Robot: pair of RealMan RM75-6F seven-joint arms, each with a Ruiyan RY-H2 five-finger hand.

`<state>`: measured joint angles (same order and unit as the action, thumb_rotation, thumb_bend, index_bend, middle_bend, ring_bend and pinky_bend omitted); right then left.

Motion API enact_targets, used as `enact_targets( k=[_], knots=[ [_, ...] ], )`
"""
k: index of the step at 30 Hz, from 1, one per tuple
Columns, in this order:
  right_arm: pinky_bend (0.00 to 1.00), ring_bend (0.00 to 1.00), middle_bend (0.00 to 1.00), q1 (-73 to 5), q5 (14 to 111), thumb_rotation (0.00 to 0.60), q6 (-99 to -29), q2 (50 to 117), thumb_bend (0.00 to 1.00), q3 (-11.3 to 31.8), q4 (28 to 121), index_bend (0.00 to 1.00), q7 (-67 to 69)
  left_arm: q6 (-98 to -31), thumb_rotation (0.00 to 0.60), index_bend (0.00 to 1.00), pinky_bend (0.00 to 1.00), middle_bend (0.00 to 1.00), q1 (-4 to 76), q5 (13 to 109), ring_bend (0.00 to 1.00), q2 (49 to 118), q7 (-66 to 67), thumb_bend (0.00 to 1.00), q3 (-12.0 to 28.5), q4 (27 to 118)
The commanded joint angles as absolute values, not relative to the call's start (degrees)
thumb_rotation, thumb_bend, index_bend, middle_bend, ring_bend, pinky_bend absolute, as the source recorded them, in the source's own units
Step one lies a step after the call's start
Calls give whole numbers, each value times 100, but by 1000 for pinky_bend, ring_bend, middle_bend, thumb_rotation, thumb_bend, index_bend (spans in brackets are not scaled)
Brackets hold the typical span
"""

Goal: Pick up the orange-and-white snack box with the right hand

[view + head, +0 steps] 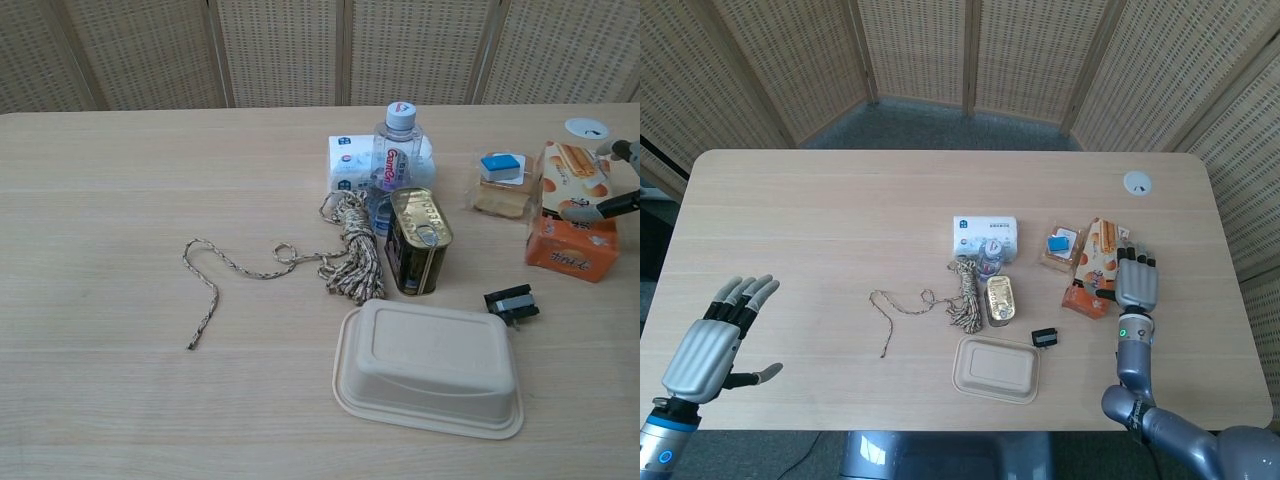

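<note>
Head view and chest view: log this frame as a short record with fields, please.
target: orange-and-white snack box, flat on the wooden table
right hand: beside the box's right edge, fingers at it, not lifted
left hand: open, above the near left corner
neighbours: clear packet with blue block, small black clip

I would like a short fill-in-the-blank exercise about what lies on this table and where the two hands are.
1. The right hand is at the ____ side of the snack box.
2. The left hand holds ____.
3. The gold tin stands between the rope and the small ____ clip.
4. The water bottle has a ____ cap.

Missing words: right; nothing; black; white
</note>
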<state>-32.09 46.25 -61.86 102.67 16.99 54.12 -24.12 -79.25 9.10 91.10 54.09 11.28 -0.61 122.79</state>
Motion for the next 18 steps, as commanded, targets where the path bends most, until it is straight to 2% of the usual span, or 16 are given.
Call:
enact_targets(
  k=[1,10,18],
  knots=[
    [0,0,0,-3134,4606,379,-6137,10295,48,1724,5253,0,-2371,-7923,600,0,0,0,914,9110,0,5408,1107,152,-57,12269],
    [0,0,0,-2914,4530,383,-6109,10035,46,1804,5168,0,-2438,-7870,600,0,0,0,954,9083,0,5437,1074,152,-38,12222],
    [0,0,0,-2666,4344,383,-6007,9440,47,1979,5156,0,-2454,-7861,600,0,0,0,967,9049,0,5451,1023,152,-24,12164]
  ],
)
